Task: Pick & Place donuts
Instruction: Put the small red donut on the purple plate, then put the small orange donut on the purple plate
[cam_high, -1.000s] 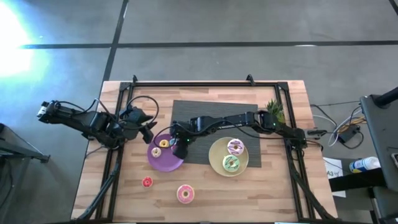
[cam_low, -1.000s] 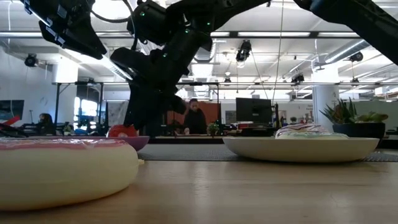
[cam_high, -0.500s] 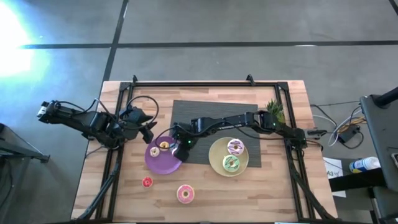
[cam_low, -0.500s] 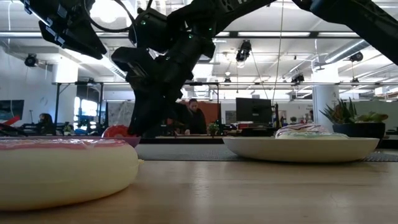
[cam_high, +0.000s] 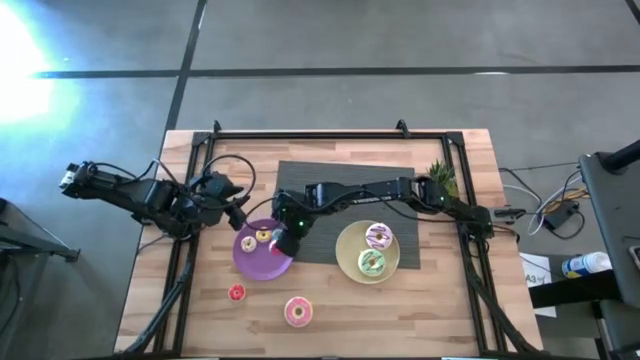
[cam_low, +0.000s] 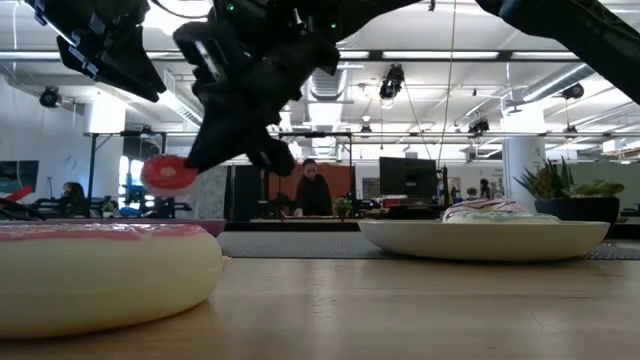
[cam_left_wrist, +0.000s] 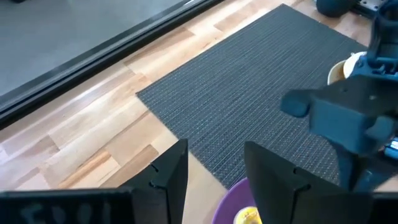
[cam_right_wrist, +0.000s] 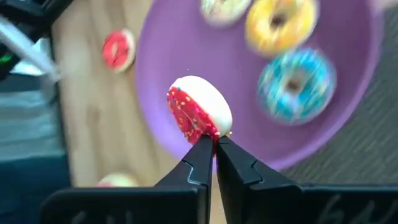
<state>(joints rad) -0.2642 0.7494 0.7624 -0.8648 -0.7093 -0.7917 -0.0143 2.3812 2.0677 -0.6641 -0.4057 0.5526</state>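
My right gripper (cam_high: 283, 240) is shut on a tiny red donut (cam_right_wrist: 198, 115), held in the air above the purple plate (cam_high: 258, 262); the donut also shows in the low view (cam_low: 168, 173). On the plate lie a yellow donut (cam_right_wrist: 280, 23) and a blue donut (cam_right_wrist: 296, 84). Another red donut (cam_high: 237, 292) and the pink donut (cam_high: 297, 311) lie flat on the table. The green donut (cam_high: 371, 263) and the white streaked donut (cam_high: 378, 236) lie on the pale-yellow plate (cam_high: 345, 240). My left gripper (cam_left_wrist: 214, 168) is open and empty, near the plate's far left side. My right gripper pinches the red donut's rim (cam_right_wrist: 208, 135) between its two fingers, only at their free ends. The fingers slant down from above. The donut stands on edge beyond the fingertips, red icing to one side, lifted clear of the purple plate.
A dark woven mat (cam_high: 330, 180) lies under both plates' far parts. A small potted plant (cam_high: 440, 178) stands at the far right. A black frame (cam_high: 330, 134) runs round the table. Bare wood (cam_high: 420, 310) lies along the near edge.
My right gripper has risen from the purple plate with the red donut, tipping and drifting slightly toward the table's left edge. The donut has been lifted clear of the plate. The fingers have closed on it.
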